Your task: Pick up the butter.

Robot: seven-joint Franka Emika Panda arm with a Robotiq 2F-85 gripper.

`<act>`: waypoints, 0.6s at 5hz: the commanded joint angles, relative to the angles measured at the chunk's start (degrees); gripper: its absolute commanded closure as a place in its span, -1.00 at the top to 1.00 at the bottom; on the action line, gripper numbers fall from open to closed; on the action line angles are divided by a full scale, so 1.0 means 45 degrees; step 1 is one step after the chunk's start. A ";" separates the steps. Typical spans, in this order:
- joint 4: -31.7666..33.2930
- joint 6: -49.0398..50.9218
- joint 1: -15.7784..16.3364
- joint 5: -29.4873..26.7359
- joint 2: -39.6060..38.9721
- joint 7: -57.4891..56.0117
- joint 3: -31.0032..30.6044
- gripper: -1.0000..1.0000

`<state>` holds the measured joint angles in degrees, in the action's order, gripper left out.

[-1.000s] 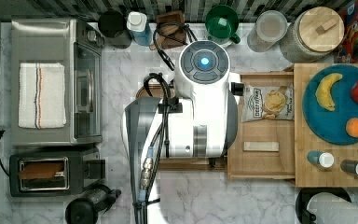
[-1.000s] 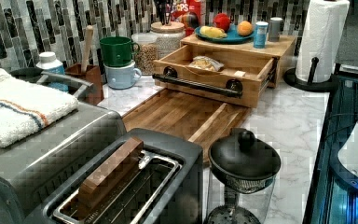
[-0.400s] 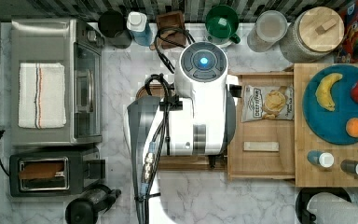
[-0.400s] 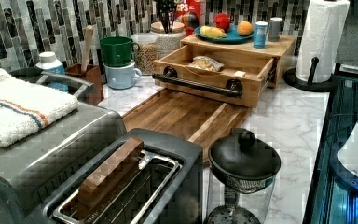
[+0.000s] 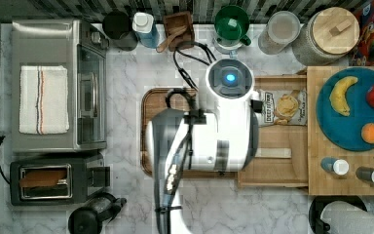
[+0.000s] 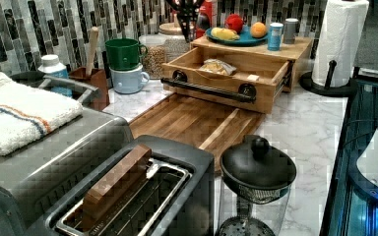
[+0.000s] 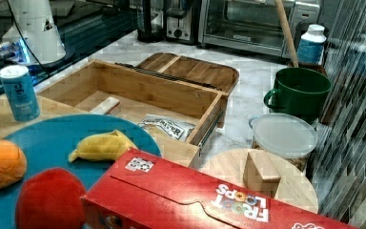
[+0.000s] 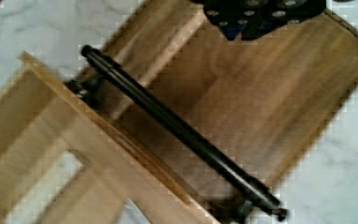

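Note:
The butter (image 5: 271,153) is a pale cream stick lying on the floor of the open wooden drawer (image 5: 272,179), near the top view's lower side. It also lies in the drawer in the left view as the butter (image 6: 252,77), in the right view as the butter (image 7: 106,105), and in the wrist view as the butter (image 8: 42,186). The white arm (image 5: 224,122) hangs over the drawer's black handle and the cutting board. The dark gripper (image 6: 186,12) hangs high above the cutting board in the left view, well clear of the butter.
A crisp bag (image 5: 282,107) lies in the drawer beside the butter's half. A wooden cutting board (image 5: 151,107) sits in front of the drawer. A blue plate (image 5: 355,131) with a banana (image 5: 343,95) and fruit tops the cabinet. Mugs, jars, a toaster oven and a toaster line the counter.
In the top view the arm has shifted a little to the right and downward, further over the drawer. The gripper has come lower into the left view. The butter has not moved.

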<state>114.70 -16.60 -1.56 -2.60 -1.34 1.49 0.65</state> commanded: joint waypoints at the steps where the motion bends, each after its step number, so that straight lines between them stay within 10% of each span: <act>1: 0.0504 -0.0757 -0.1351 0.0235 0.1201 -0.0254 0.1513 -1.00; 3: -0.0121 0.0027 -0.2261 0.0627 0.1011 0.1087 0.1791 -1.00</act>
<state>117.39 -16.83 -12.36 -1.65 -0.56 1.94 7.54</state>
